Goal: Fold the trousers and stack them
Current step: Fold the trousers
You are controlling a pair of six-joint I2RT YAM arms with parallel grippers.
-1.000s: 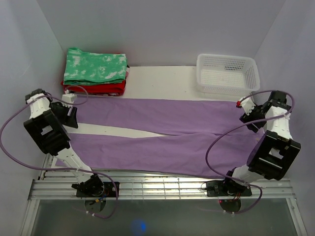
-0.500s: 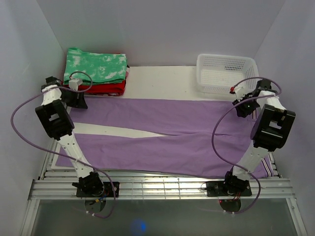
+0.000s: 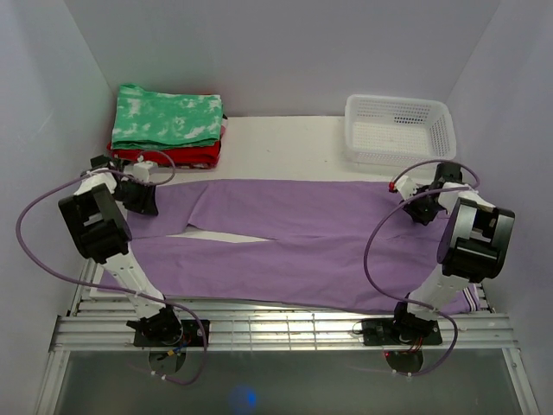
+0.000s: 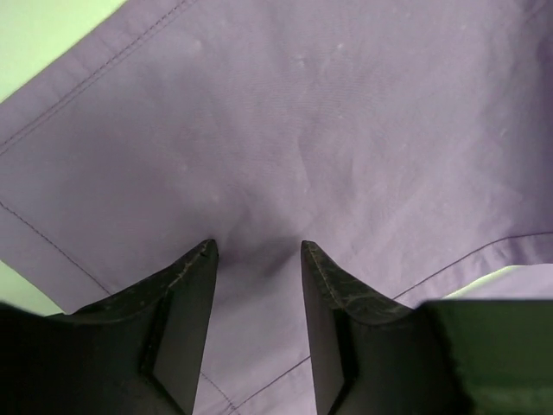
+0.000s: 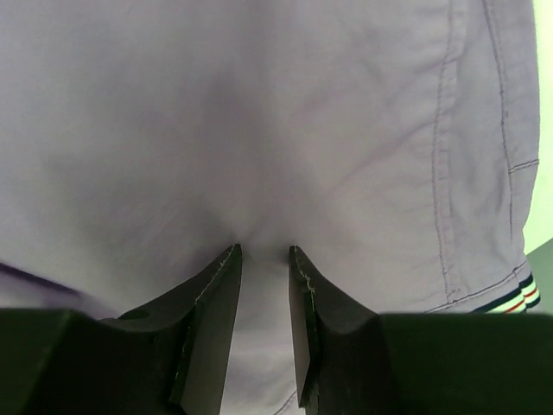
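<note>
The lavender trousers [image 3: 294,233] lie spread across the table, legs to the left and the striped waistband [image 3: 471,298] at the right. My left gripper [image 3: 143,197] presses down on the far leg's hem end. In the left wrist view its tips [image 4: 257,246] stand apart, and the cloth [image 4: 302,130] dimples between them. My right gripper [image 3: 422,207] presses on the far waist corner. In the right wrist view its tips [image 5: 264,249] leave a narrow gap, where the fabric [image 5: 259,112] puckers. Neither gripper has cloth lifted off the table.
A green-and-white folded garment [image 3: 168,117] lies on a red one [image 3: 186,156] at the back left. A white mesh basket [image 3: 397,99] stands at the back right. Bare table [image 3: 285,138] shows between them. A metal rack [image 3: 276,328] runs along the near edge.
Both grippers swung in from the sides and came down on the trousers' far edge. Their jaws have narrowed. The far leg's left end has shifted and bunched slightly.
</note>
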